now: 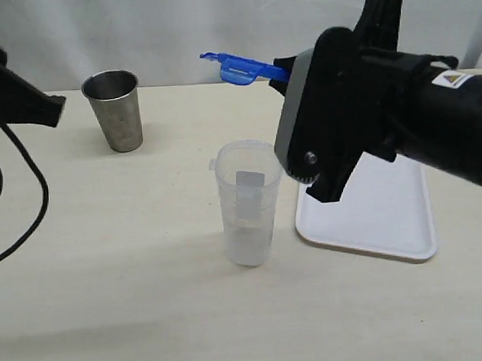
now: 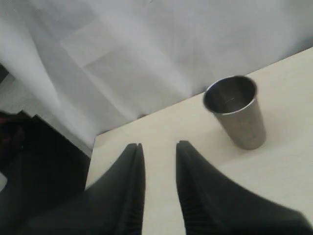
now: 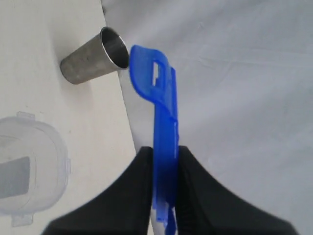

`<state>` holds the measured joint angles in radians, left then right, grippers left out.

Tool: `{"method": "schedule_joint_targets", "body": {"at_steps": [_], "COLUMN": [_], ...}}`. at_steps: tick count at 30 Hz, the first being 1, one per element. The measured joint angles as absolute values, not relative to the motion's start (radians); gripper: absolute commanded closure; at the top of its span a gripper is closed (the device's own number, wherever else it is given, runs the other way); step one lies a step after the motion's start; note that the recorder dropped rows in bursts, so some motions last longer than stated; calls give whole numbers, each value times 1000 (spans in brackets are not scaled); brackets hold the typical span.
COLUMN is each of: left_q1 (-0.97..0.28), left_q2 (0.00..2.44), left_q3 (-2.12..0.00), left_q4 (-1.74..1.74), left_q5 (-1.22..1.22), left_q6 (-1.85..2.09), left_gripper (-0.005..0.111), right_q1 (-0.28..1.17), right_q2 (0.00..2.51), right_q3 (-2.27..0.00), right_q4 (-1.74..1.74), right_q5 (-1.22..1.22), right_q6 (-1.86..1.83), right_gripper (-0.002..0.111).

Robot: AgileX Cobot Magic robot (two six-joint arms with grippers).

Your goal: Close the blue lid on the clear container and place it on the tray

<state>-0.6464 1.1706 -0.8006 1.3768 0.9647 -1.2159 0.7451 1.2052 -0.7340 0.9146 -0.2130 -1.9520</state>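
We found the right tool [image 1: 280, 68] closed on the blue lid [image 1: 236, 67], pinching it by one edge and holding it in the air at the upper centre of the exterior frame. The right wrist view agreed: both fingers were pressed against the lid's faces, and most of the lid stuck out beyond them.

The clear container [image 1: 246, 203] stood upright and open-mouthed on the tabletop [image 1: 110, 311] at the centre of the frame. It was lower in the frame than the lid and not touching it. The tray [image 1: 391, 220] lay just right of the container, apart from it and partly hidden by the right arm. A steel cup [image 1: 116, 110] stood at the upper left, well away from both.

In the left wrist view the left tool [image 2: 159, 149] had its fingers slightly parted with nothing between them (the cup sat beyond the tips, untouched).

We judged the step in hand to be carrying the lid to the container, so closing had not begun. The next move called for centring the lid over the mouth, matching its outline to the rim, and lowering it level. With the grip on one edge, we thought a push might tip the lid or the tall container. Steadying the container with the free tool seemed wise before pressing the flaps home.
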Motion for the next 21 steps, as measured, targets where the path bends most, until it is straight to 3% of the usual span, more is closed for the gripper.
{"method": "schedule_joint_targets", "body": {"at_steps": [7, 16, 21], "left_q1": [-416, -168, -100], "left_q2": [1172, 1172, 1172], "left_q3": [-718, -676, -676], "left_q4": [1375, 1479, 1502], "left_q5": [690, -97, -244], "left_q6": [-1232, -1226, -1223], "left_gripper": [83, 83, 83], "right_q1": [801, 799, 782], "right_q2": [1221, 1251, 1273], "right_q3": [-708, -699, -699], "right_q4": [841, 595, 519], "right_q5": [-116, -98, -107], "right_q6": [-2083, -2083, -2083], "right_gripper": [104, 104, 104]}}
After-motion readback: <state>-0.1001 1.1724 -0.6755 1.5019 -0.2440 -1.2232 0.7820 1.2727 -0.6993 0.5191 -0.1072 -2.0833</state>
